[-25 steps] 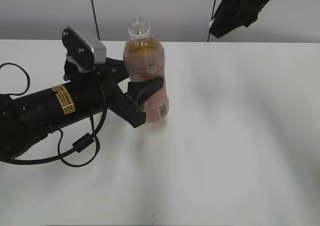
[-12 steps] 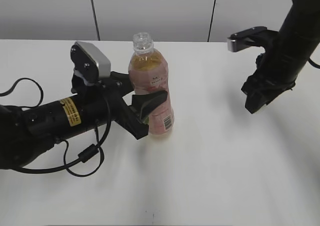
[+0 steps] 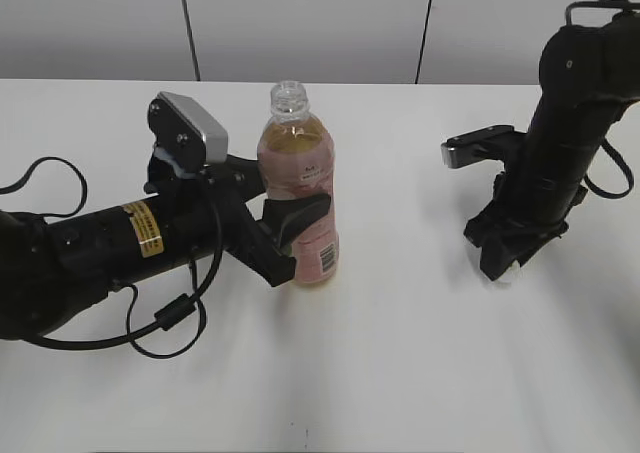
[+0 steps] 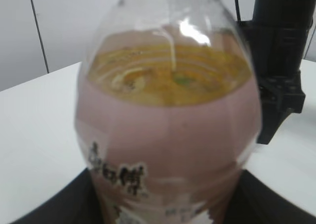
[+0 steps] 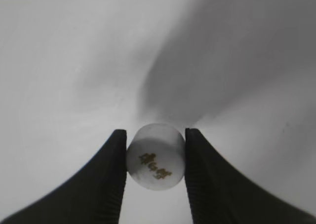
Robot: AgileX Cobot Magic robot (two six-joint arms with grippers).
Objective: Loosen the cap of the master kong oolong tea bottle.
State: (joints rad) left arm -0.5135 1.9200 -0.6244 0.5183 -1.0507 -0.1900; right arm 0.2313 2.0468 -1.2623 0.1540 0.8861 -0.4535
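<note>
The left fingers [image 3: 290, 218] clamp the heavy, slippery bottle [image 3: 297, 188] mid-label; the right fingers [image 5: 155, 157] pinch the light, rigid cap [image 5: 156, 156] by its sides.

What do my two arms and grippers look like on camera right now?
Both arms are matte black. The left arm is a thick cylinder with a yellow label and a loose black cable; a grey camera block sits above the left gripper. The right gripper has tapered black fingers with ribbed inner pads.
</note>
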